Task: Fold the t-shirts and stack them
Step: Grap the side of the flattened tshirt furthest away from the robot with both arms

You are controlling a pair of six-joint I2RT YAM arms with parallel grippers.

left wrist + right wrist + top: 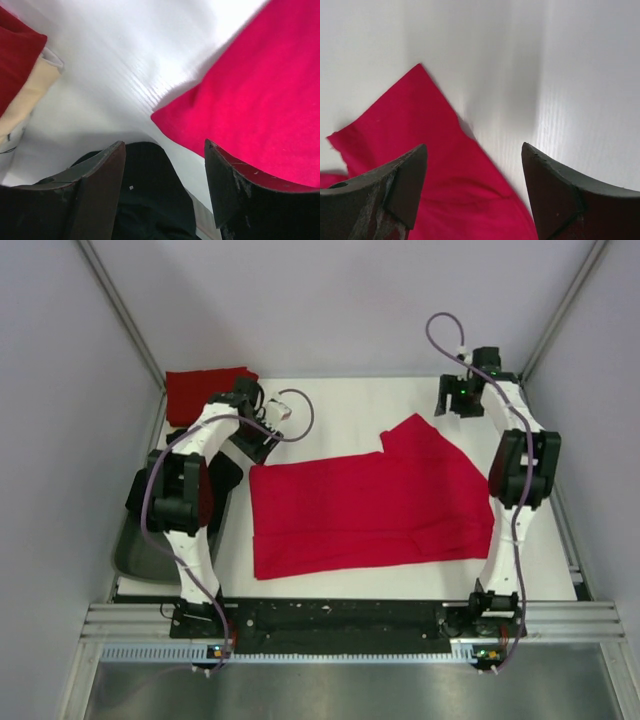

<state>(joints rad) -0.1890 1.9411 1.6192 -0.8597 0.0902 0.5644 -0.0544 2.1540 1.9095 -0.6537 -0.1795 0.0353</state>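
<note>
Spread shirt: bright red soft cloth t-shirt (370, 502), short-sleeved and lightly creased, flat on the white matte counter (340, 405) between the two tools.
Far pile: dark red folded cloth shirt (205, 392), a squarish block just beyond and left of the left tool (258, 437).
Cream item: cream cloth shirt (30, 95), touching the dark red edge, left of the left tool's fingers (100, 175).
Count: two red shirts, one cream, two tools.
Left tool: fingers spread wide, nothing between them; a corner of the spread shirt lies just ahead on the right.
Right tool (475, 150): fingers spread wide, nothing held; a pointed red sleeve lies under and ahead of its left finger.
View differences: the cream cloth shows clearly only in the left wrist view. The grey tray (135, 555) shows only from above.
</note>
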